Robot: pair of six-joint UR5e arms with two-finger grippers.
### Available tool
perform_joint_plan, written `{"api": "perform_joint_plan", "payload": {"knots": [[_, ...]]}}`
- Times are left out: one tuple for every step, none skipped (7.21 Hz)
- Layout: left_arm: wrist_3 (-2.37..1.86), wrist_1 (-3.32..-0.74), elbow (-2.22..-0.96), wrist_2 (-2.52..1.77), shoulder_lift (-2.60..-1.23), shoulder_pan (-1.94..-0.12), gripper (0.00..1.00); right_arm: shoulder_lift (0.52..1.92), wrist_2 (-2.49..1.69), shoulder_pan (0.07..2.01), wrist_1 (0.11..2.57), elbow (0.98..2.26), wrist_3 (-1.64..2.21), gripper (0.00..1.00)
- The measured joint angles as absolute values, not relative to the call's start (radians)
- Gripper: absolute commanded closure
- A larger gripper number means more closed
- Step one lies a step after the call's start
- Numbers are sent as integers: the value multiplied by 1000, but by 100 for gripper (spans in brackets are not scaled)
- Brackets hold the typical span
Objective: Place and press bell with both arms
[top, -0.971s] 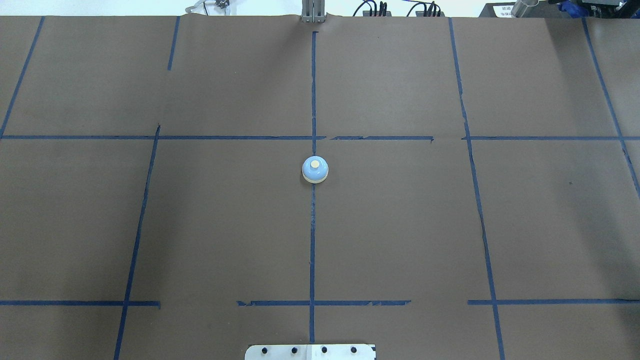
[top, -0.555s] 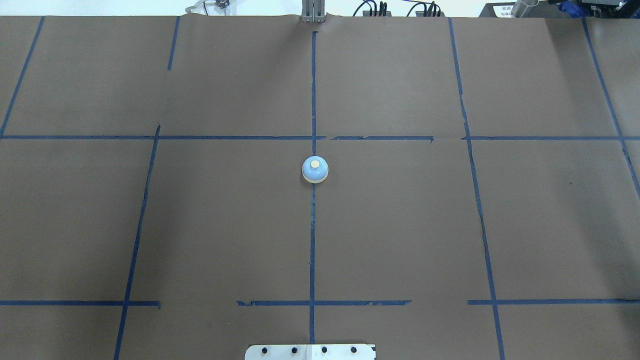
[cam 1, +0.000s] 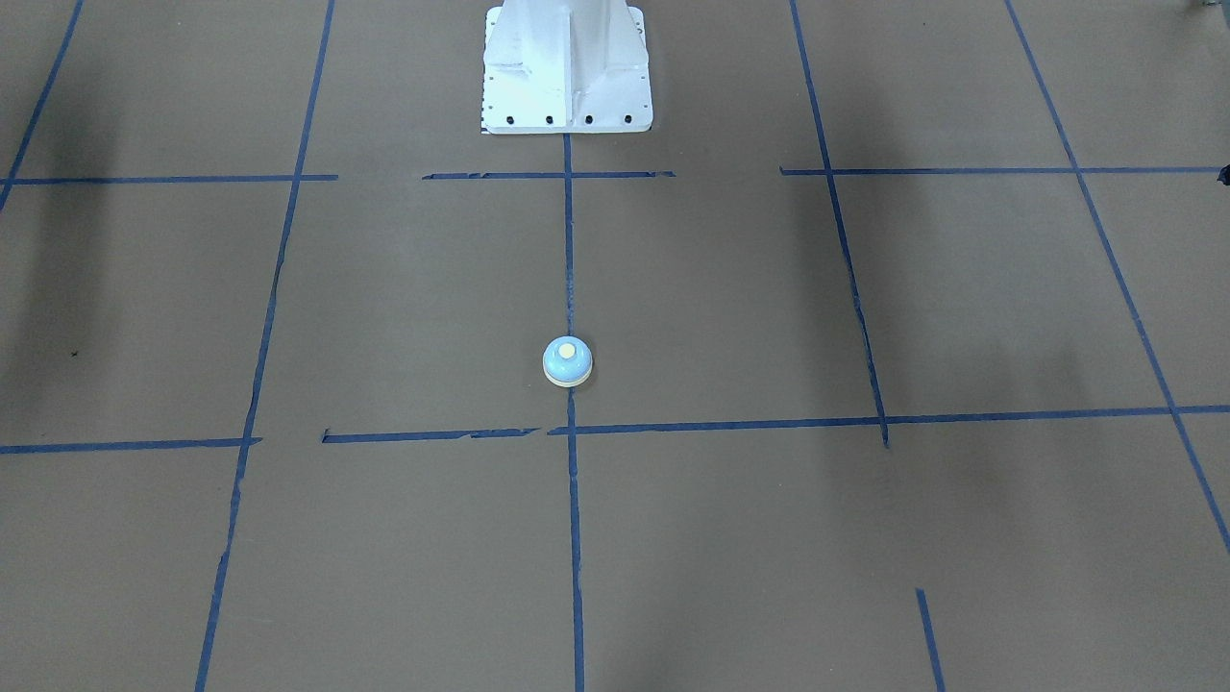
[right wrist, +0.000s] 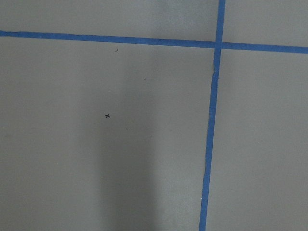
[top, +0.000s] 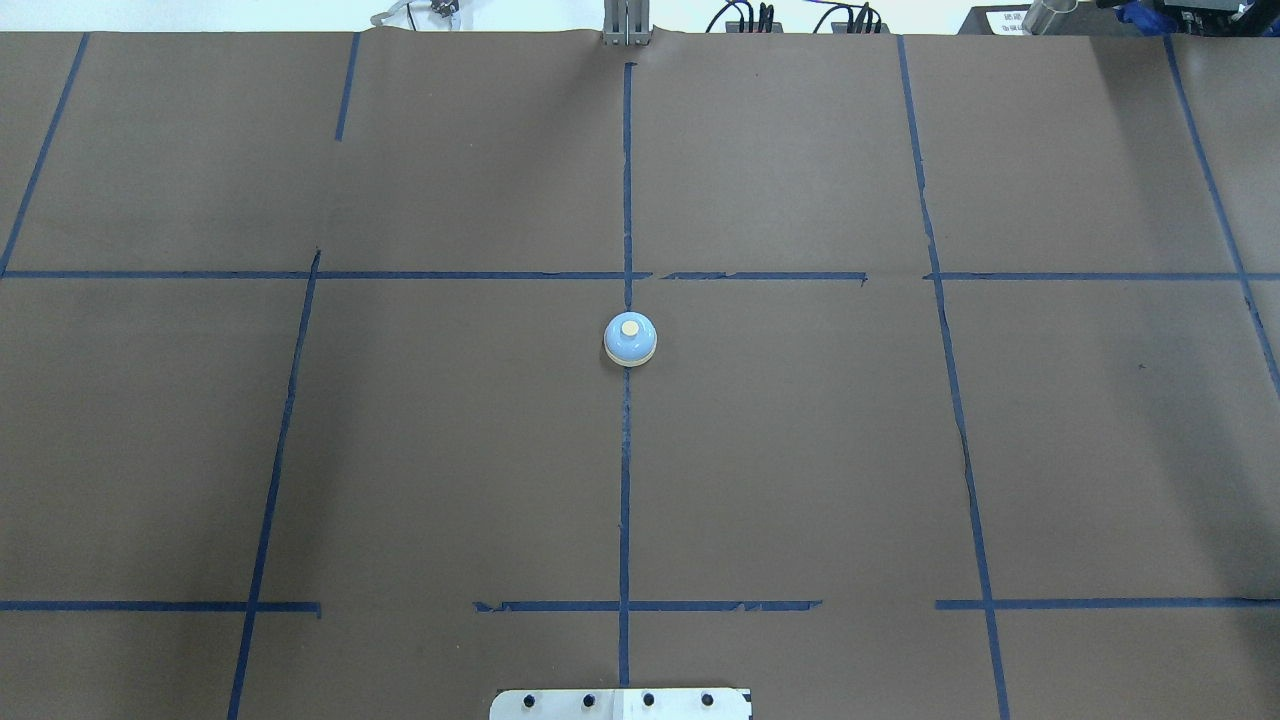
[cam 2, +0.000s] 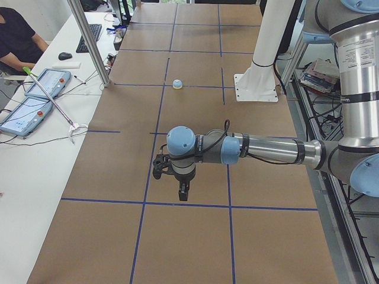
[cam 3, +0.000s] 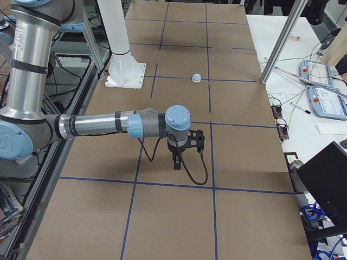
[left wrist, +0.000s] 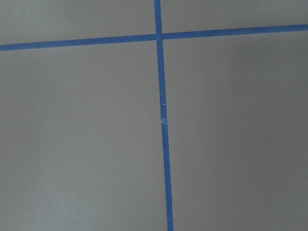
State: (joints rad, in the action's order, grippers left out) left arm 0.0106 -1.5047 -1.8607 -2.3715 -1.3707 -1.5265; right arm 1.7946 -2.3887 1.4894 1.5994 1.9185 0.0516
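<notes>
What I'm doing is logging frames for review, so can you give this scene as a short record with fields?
bell: upright on the centre tape line, nothing touching it
left gripper: pointing down above the table, well away from the bell; open or shut cannot be told
right gripper: pointing down above the table toward its other end, also away from the bell; open or shut cannot be told
table: brown paper with a blue tape grid
pedestal: white, at the robot's edge

brown table (top: 800, 450), blue tape lines (top: 625, 480), bell (top: 630, 339)
</notes>
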Motion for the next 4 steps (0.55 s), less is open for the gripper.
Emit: {"api": "perform_joint_plan", "payload": {"knots": [[13, -1509, -1878, -2382, -1360, -1528, 0, 1794, -2389, 1489, 1600, 1918, 52, 0], [13, -1514, -1904, -2386, -1352, -1527, 0, 1793, -2391, 1488, 1600, 1918, 53, 0], [12, -1519, -1920, -2389, -1349, -1528, 0, 1793, -2392, 1488, 1601, 1918, 53, 0], [11, -1524, -1939, -2390, -1330, -1530, 0, 1794, -2393, 1488, 1601, 1918, 53, 0]]}}
